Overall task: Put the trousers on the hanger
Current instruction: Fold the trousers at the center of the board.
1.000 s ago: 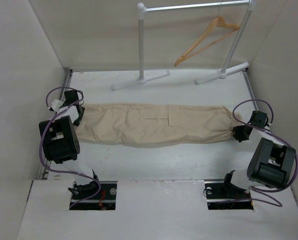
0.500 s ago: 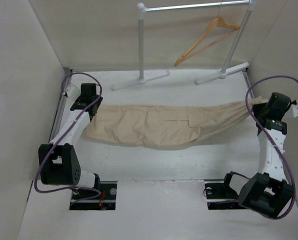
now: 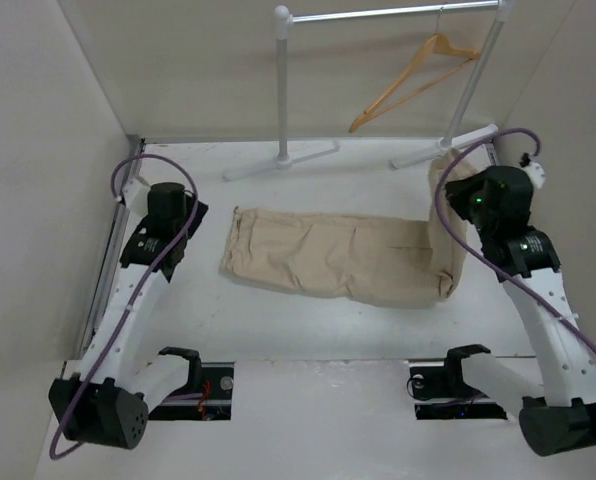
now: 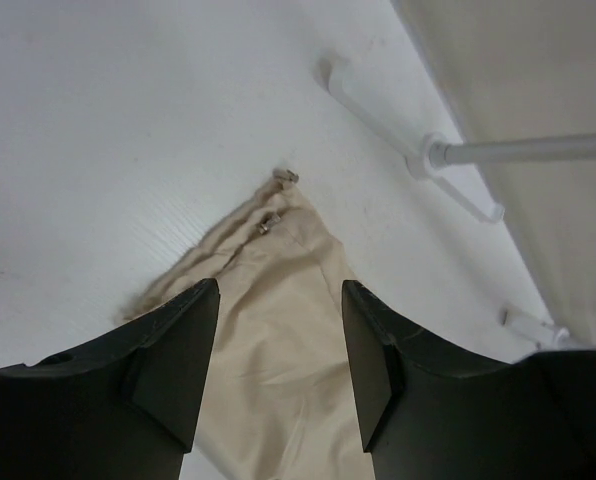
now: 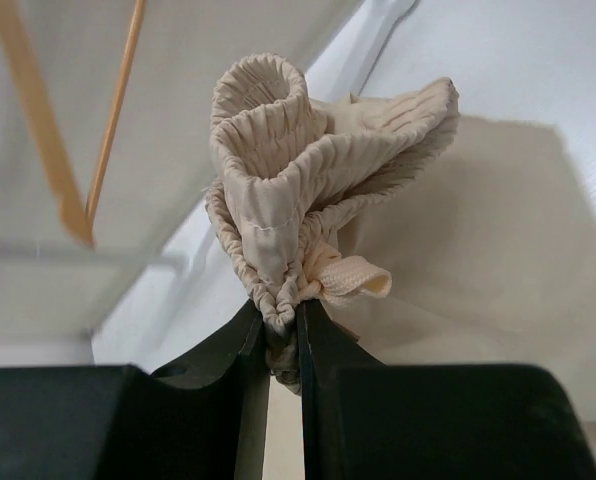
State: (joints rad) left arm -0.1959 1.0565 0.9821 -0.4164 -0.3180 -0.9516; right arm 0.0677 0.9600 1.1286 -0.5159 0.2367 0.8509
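The trousers (image 3: 328, 262) are no longer strung between two arms. Their left end has dropped flat onto the middle of the table (image 3: 308, 320), while the gathered elastic end rises toward the far right corner. The long axis runs left to right, roughly parallel to the near edge, and the right part sits slightly nearer that edge. There the cloth turns upward, so the lifted end points at the rack (image 3: 283, 90). The right gripper (image 5: 283, 328) is clamped tight on that bunched band. The left gripper (image 4: 278, 292), having let go, hangs to the left of the fallen end with its fingers apart. The hanger (image 3: 413, 82) hangs bare on the rack's rail at the far edge. One arm now appears to carry the load, and draping has not begun.
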